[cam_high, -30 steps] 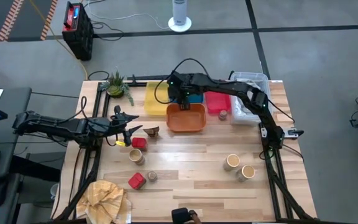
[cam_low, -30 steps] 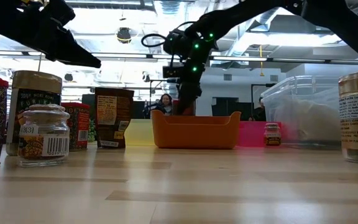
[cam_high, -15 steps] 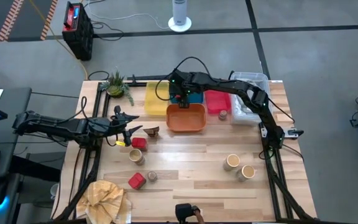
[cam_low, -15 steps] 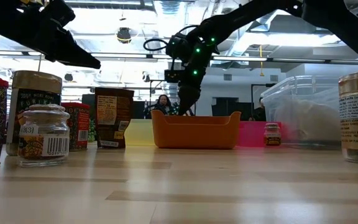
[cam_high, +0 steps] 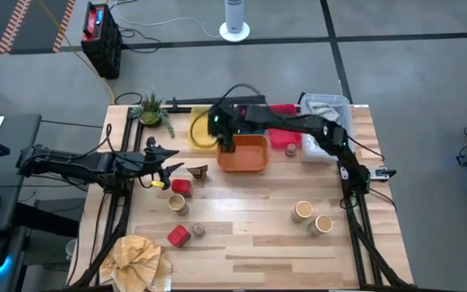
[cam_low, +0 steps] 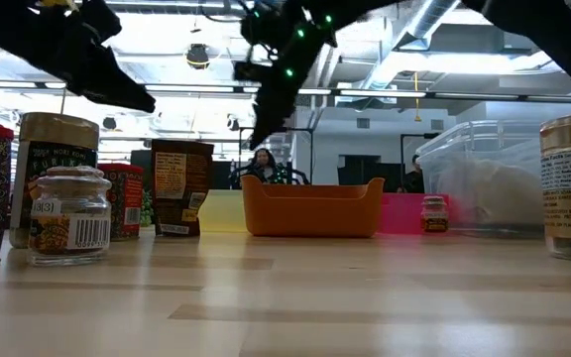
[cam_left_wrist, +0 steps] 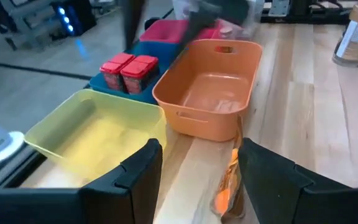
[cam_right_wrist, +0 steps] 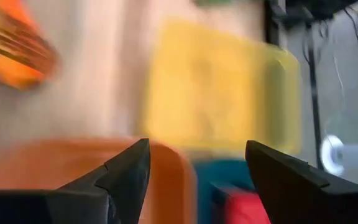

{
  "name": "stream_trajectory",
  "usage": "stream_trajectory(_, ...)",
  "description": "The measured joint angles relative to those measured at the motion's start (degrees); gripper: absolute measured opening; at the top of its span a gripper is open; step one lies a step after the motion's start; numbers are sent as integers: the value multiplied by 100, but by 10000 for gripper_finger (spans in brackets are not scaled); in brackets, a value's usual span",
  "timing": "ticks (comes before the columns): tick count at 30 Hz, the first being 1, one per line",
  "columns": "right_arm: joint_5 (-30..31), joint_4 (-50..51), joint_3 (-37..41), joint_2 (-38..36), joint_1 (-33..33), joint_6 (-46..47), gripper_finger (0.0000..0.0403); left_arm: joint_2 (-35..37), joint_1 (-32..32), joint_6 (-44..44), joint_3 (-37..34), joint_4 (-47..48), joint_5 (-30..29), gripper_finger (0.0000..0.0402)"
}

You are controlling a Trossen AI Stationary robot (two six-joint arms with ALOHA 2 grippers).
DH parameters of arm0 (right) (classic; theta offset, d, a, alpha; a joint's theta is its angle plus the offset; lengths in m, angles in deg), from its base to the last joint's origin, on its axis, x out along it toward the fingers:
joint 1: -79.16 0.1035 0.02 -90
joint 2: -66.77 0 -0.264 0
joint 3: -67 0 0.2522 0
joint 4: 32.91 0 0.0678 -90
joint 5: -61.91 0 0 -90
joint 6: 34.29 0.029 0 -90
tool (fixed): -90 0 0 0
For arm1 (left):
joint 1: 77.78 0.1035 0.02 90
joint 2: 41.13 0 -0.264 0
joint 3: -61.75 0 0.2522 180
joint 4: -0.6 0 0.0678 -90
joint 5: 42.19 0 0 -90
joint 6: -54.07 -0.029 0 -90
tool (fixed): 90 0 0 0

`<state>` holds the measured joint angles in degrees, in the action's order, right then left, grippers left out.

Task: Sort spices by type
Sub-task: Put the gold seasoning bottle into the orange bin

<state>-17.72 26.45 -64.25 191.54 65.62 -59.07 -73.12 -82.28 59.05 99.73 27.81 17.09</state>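
Observation:
My right gripper point(cam_high: 224, 141) point(cam_right_wrist: 197, 147) is open and empty. It hovers above the left end of the orange tray point(cam_high: 245, 154) beside the yellow tray point(cam_high: 203, 130), well above them in the low view point(cam_low: 257, 137). My left gripper point(cam_high: 165, 169) point(cam_left_wrist: 199, 147) waits open near the table's left edge, pointing at the trays. Two red tins point(cam_left_wrist: 129, 68) stand in the blue tray point(cam_left_wrist: 135, 94). On the table stand two more red tins point(cam_high: 181, 186) point(cam_high: 177, 235), tan jars point(cam_high: 178, 204) point(cam_high: 302, 211) point(cam_high: 323, 224), small shakers point(cam_high: 199, 230) point(cam_high: 291, 149) and the dark brown piece point(cam_high: 197, 170).
A red tray point(cam_high: 283, 134) and a clear plastic box point(cam_high: 324, 122) sit at the far right. A potted plant point(cam_high: 152, 109) is at the far left corner and a tan cloth point(cam_high: 136, 258) at the near left. Bare wood lies in the table's middle.
My right gripper has risen from behind the orange tray, where it hung low over the trays, and has swung toward the table's left, over the orange tray's left end. It has let go of a red tin in the blue tray. The other spices and the trays have kept their places.

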Motion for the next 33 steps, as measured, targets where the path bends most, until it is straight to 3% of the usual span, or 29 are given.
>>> stream_trajectory(8,-300,-158,-9,0,767,888,292,2,-2,259,9,56,502,200)
stream_trajectory(18,-588,-1041,322,0,1656,1537,292,35,-2,359,863,1270,454,200)
stream_trajectory(21,-587,-1172,422,4,1931,1583,292,25,-2,490,917,1458,1063,200)
stream_trajectory(26,-500,-1026,540,4,2171,1921,292,10,-226,397,919,1319,2993,200)
stream_trajectory(33,-433,-1076,532,106,2278,2201,292,-53,-981,820,921,1419,2959,200)
